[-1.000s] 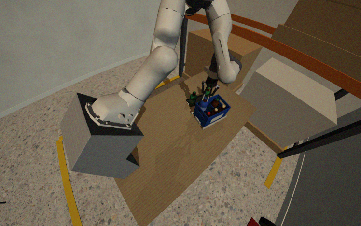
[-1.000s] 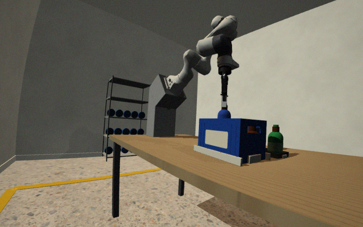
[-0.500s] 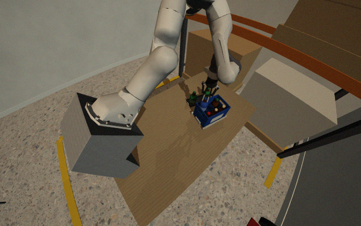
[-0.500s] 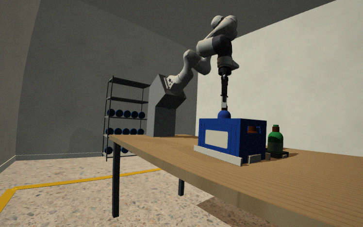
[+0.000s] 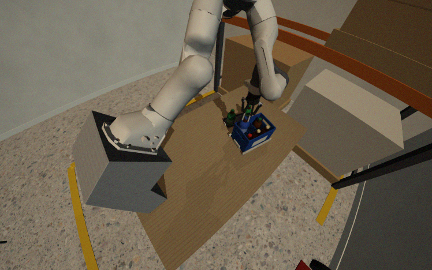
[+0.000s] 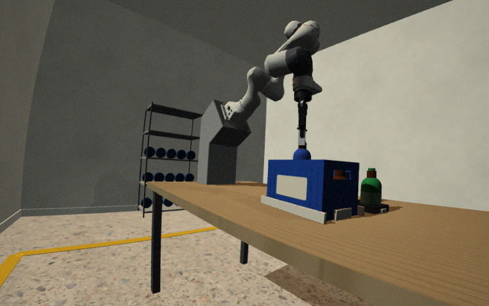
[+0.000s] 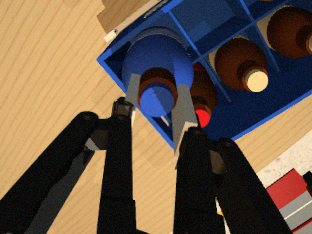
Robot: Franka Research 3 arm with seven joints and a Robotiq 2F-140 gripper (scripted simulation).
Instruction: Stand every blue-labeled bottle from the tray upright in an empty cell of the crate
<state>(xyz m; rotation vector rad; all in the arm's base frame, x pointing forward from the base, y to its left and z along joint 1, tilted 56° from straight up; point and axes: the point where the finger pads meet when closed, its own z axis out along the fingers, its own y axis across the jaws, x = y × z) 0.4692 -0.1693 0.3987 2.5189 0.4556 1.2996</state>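
My gripper (image 7: 156, 93) is shut on the neck of a blue-labeled bottle (image 7: 156, 68) with a blue cap. The bottle stands upright, most of it down in a corner cell of the blue crate (image 7: 220, 48). In the exterior view only its blue shoulder (image 6: 301, 154) shows above the crate (image 6: 312, 186), with the gripper (image 6: 301, 138) straight above. One cell (image 7: 203, 17) beside the held bottle is empty. A green bottle (image 6: 370, 191) stands upright on the dark tray (image 6: 374, 208) behind the crate.
The crate sits on a wooden table (image 6: 360, 238) between pale stop strips (image 6: 293, 209). The table's front edge runs close in front of it. A grey pedestal (image 5: 118, 165) carries the arm. A shelf rack (image 6: 167, 158) stands behind. Large boxes (image 5: 347, 124) lie beyond the table.
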